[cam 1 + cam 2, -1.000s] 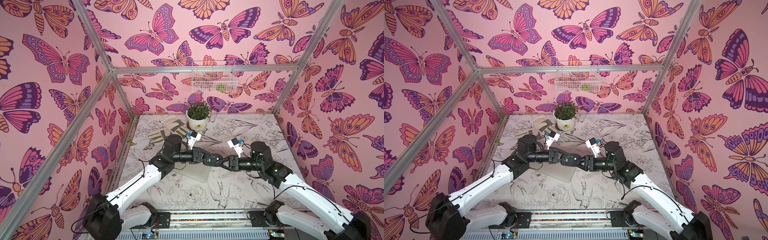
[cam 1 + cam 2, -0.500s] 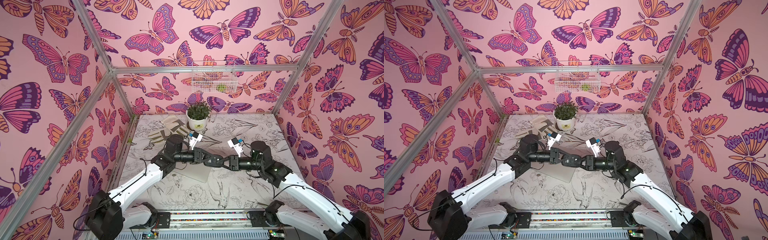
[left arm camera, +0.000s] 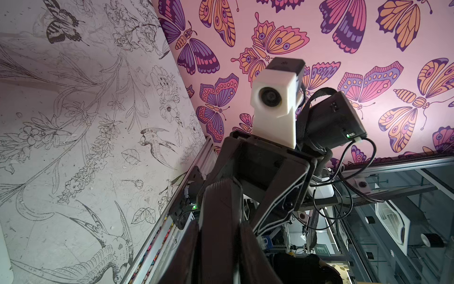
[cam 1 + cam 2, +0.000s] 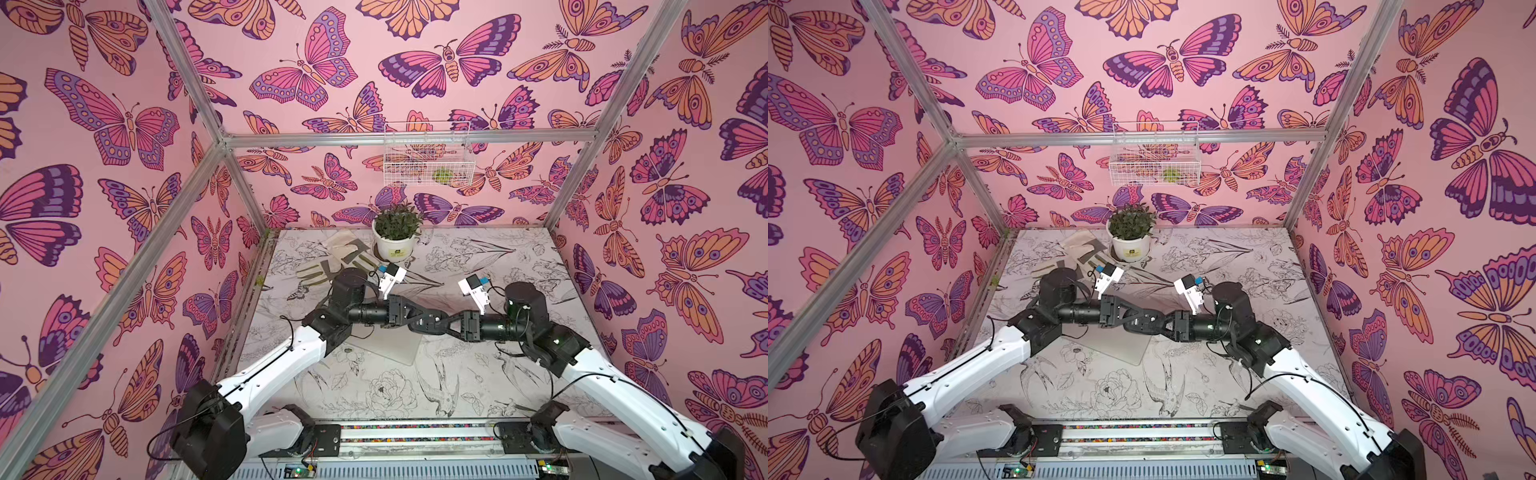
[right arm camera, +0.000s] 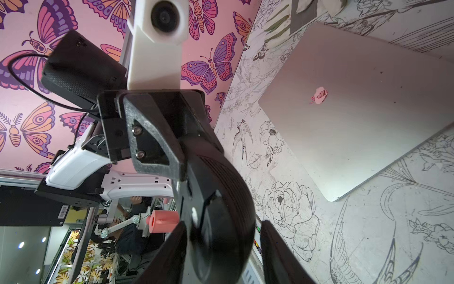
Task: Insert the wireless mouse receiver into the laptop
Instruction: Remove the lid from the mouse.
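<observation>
Almost nothing has shifted: above the closed laptop (image 5: 356,110) lying mid-worktop (image 5: 368,233), the left fingers (image 5: 152,147) stay clenched on the mouse (image 5: 221,201) while the right fingers (image 5: 172,248) loosely straddle it, closing in, so the unseen receiver, probably still stowed inside the mouse, awaits extraction.

Pink butterfly walls (image 4: 124,124); aluminium frame (image 4: 407,139); floral line-drawn tabletop (image 4: 478,374); wire basket (image 4: 428,153) on back wall.

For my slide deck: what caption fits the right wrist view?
The left gripper holds the black mouse between the fingers of the right gripper, closed laptop on the table beyond.
</observation>
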Controlling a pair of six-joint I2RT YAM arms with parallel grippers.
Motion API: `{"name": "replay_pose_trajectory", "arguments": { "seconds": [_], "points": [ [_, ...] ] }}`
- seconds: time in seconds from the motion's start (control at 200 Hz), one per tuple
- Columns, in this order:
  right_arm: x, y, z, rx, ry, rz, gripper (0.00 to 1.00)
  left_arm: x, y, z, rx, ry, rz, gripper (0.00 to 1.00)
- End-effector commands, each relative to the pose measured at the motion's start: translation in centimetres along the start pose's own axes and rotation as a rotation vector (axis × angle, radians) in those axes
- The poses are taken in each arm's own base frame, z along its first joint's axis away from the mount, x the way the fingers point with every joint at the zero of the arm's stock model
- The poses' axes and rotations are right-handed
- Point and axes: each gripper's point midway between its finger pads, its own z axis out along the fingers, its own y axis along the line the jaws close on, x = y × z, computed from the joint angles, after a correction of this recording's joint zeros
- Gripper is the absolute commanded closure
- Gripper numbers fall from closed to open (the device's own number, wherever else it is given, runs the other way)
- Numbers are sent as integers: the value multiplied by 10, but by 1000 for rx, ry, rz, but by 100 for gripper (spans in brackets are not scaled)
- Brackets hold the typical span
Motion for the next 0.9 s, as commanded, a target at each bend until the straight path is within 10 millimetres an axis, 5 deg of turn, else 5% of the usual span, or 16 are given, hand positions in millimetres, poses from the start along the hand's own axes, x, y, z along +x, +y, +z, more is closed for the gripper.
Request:
{"name": "replay_pose_trajectory", "arguments": {
  "seconds": [0.0,0.896],
  "points": [
    [-8,9,-9,-6,-40,-32,48,-4,-7,1,15,-6,14,100],
    [-17,5,-22,-2,-109,2,74,-8,6,4,-14,-28,-9,100]
  ]
}}
